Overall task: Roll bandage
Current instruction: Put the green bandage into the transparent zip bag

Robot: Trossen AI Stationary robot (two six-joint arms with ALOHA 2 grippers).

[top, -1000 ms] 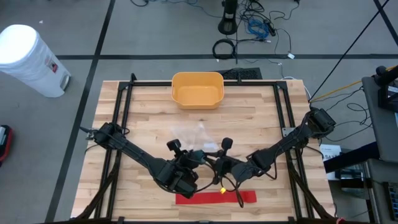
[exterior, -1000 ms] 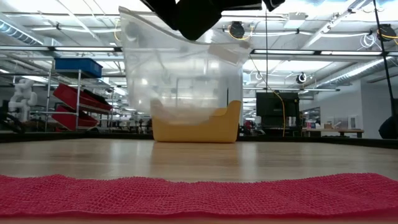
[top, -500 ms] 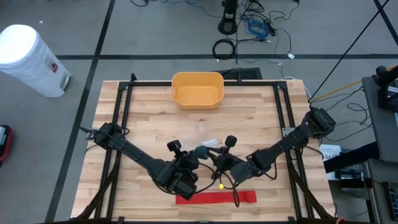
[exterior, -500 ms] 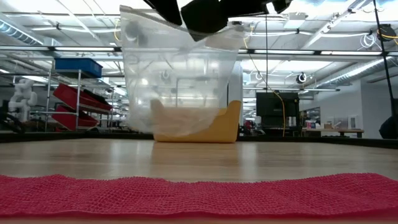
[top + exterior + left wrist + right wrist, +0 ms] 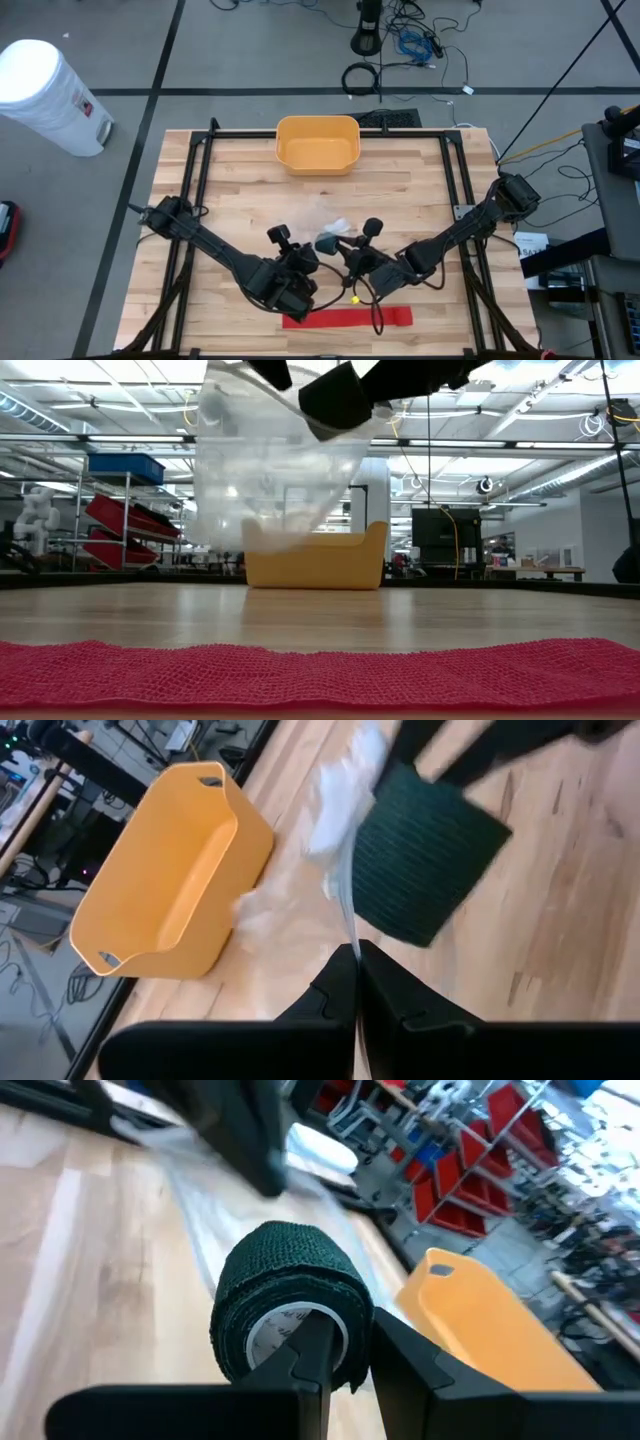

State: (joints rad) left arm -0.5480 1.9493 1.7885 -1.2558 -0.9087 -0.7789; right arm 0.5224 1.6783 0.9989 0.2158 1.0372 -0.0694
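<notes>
A red bandage strip (image 5: 346, 318) lies flat along the table's near edge, and it also fills the front of the low view (image 5: 320, 675). Above the table's middle, my right gripper (image 5: 350, 1335) is shut on a dark green bandage roll (image 5: 288, 1302), which the high view shows too (image 5: 325, 243). Close beside it, my left gripper (image 5: 355, 950) is shut on a clear plastic bag (image 5: 265, 480). The bag hangs in the air next to the roll. Whether the roll is inside the bag's mouth I cannot tell. My left gripper pinches the bag's upper edge (image 5: 347, 925) between its two shut fingers, slanting down from the near left. The thin film hangs below, clear of the table. My right gripper has one finger (image 5: 312, 1348) in the roll's white core and the other outside, with the roll's wall (image 5: 352, 1352) between them. It comes nearly level from the right. The roll is lifted clear, its open end facing the wrist.
A yellow bin (image 5: 317, 143) stands at the table's far edge, behind the bag. Both arms cross over the table's near half, just above the red strip. Bare wood lies left, right and far of them. A black frame rail (image 5: 200, 160) borders the table.
My right gripper has turned at the wrist while staying in place. The bag's hanging lower part has drawn up and narrowed, swinging toward the table's left. Both grippers have kept their hold.
</notes>
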